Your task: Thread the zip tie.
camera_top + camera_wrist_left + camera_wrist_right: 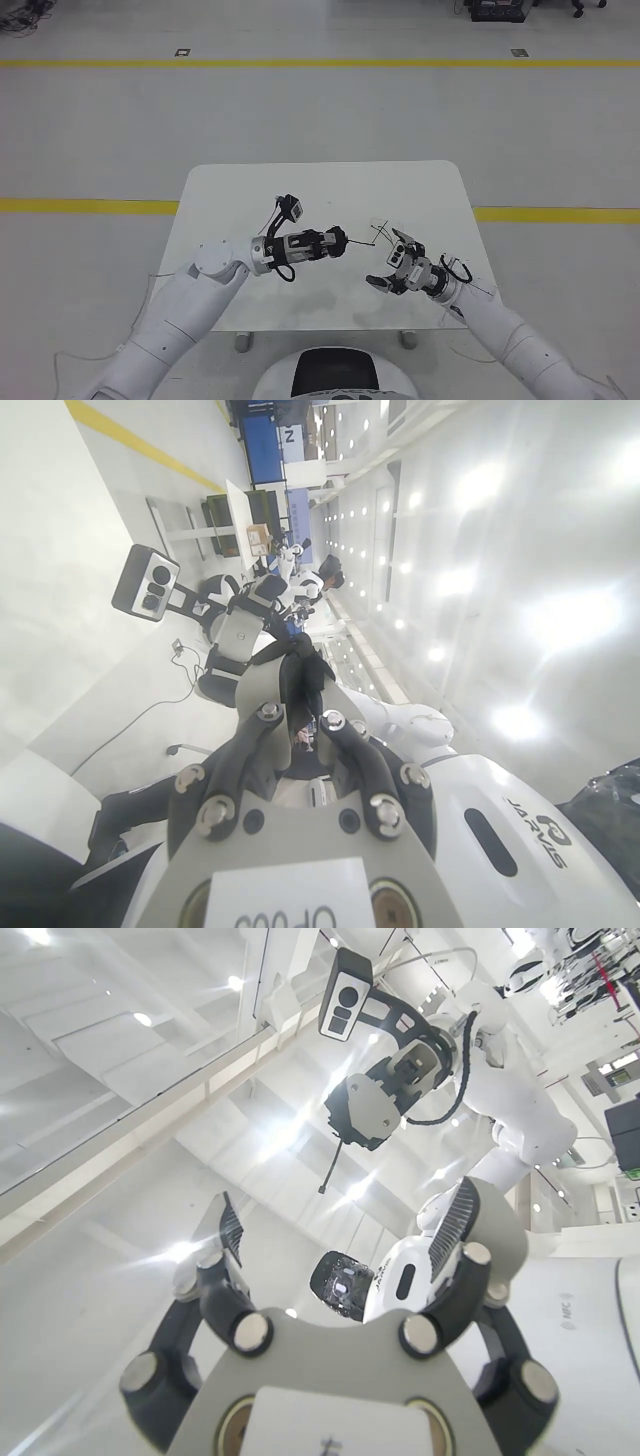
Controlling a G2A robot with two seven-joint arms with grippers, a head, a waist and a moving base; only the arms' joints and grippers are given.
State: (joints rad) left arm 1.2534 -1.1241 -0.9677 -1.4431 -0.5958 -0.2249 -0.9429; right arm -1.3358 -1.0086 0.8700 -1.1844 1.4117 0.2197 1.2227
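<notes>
A thin black zip tie (358, 240) sticks out of my left gripper (338, 240), which is shut on one end of it above the middle of the white table (320, 190). In the right wrist view the tie (331, 1168) hangs free from the left gripper (350, 1133), ending in a small head. In the left wrist view the left gripper (302, 665) pinches a dark strip. My right gripper (386, 272) is held open a short way right of the tie's free end. Its ribbed pads (231, 1228) stand wide apart around nothing, and the right gripper (345, 1223) is apart from the tie.
Both grippers are held above the small table, near its front half. The table's right edge (470, 215) is close to the right arm. Yellow floor lines (90, 206) run on both sides.
</notes>
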